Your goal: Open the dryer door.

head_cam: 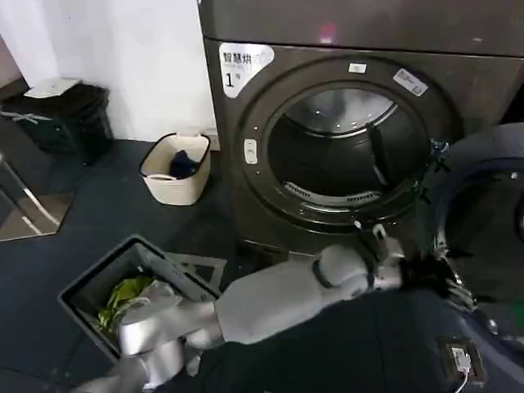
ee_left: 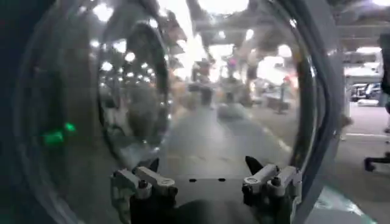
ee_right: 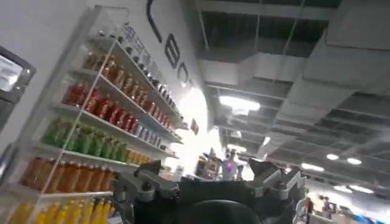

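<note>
Two arms are on this rig, and the left does the work: it reaches across the robot's front so that the left gripper sits at the near edge of the large round dryer door, with its wide dark grey rim and dark tinted glass centre. That door stands swung out on the right side of the big dark grey-brown front-loading dryer, well clear of the round opening, so the drum interior is plainly exposed. From the left wrist camera the left gripper has its fingers spread apart with nothing between them, close before the curved glass of the door. The right gripper is likewise released and empty, raised and facing distant shelves of bottles. Opening looks essentially done; I judge the step in hand to be the last part of the swing or letting go. Next calls for drawing the left arm back clear of the rim without nudging the door shut.
</note>
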{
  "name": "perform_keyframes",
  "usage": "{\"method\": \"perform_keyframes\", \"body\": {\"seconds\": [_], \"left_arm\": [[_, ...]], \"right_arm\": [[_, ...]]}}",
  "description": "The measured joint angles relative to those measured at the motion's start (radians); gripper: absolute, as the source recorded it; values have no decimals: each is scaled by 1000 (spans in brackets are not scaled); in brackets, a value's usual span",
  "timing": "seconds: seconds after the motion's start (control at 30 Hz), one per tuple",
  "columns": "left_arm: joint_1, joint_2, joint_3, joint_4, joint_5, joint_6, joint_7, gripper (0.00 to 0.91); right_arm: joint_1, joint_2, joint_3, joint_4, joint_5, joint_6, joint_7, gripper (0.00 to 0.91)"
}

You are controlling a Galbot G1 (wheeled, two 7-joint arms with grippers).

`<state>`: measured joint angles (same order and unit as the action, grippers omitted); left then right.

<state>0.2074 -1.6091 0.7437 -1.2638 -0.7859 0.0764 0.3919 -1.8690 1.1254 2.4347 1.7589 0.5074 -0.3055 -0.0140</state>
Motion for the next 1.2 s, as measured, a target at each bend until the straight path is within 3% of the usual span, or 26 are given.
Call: {"method": "perform_keyframes", "body": {"seconds": [0.33, 0.67, 1.1, 1.2], "left_arm": [[-11, 0, -35, 62, 15, -23, -1, 907], [1, 0, -40, 19, 7, -64, 3, 907], [37, 1, -32, -87, 8, -116, -55, 907], [44, 63, -31, -116, 9, -143, -60, 907]], "right_arm": [[0, 3, 0, 0, 1, 5, -3, 907], [14, -2, -16, 7, -2, 3, -6, 907], [30, -17, -22, 11, -9, 0, -13, 907], [32, -17, -29, 15, -9, -1, -15, 907]]}}
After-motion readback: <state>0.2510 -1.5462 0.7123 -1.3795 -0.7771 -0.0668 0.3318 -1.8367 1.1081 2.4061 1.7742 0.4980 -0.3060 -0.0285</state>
